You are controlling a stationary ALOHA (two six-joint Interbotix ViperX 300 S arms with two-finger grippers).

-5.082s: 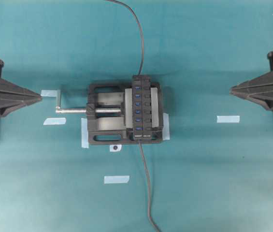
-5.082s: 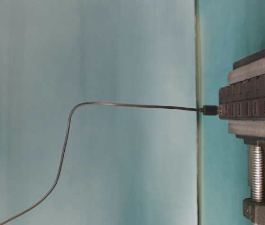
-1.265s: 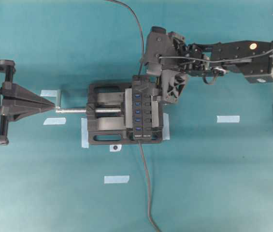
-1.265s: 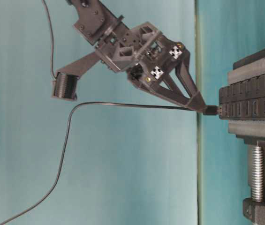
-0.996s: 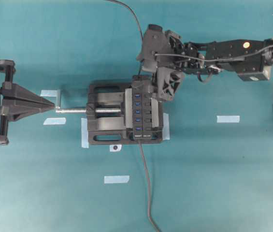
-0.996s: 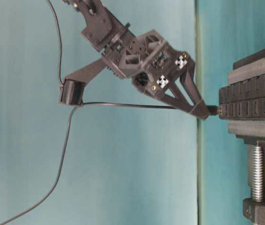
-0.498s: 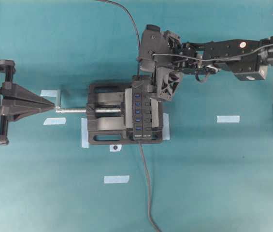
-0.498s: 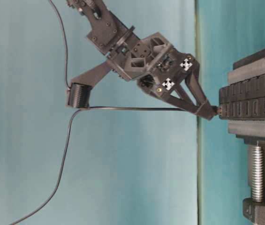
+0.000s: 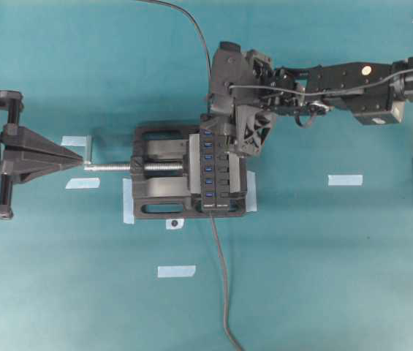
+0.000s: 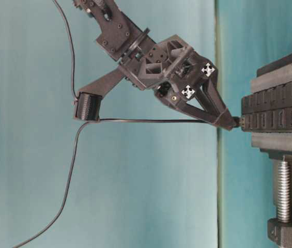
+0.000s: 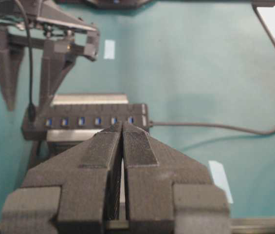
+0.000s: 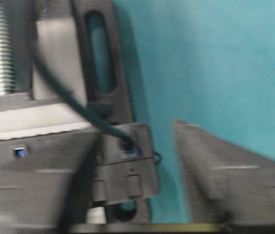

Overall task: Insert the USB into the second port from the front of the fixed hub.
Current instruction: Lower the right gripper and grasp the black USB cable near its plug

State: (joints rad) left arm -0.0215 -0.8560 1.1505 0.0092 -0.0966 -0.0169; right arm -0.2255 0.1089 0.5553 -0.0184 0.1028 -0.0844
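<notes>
Right fingers (image 10: 227,122) pinching small black USB (image 10: 233,122), left fingers (image 11: 123,127) shut, ribbed pads.

The hub (image 9: 216,162) sits in the middle of the table (image 9: 323,278), clamped in the vise (image 9: 158,175), on the vise's 3 o'clock side in the overhead view. The vise's screw (image 9: 118,167) points to 9 o'clock, toward the left gripper (image 9: 60,150). At 12 o'clock of the hub, the right gripper (image 9: 217,124) sits over the hub's end. The USB (image 10: 232,122) is plugged in there, and its cable (image 9: 191,29) runs away to 12 o'clock. Another cable (image 9: 221,278) leaves the hub toward 6 o'clock. One tape strip (image 9: 345,180) lies at 3 o'clock, well apart.
</notes>
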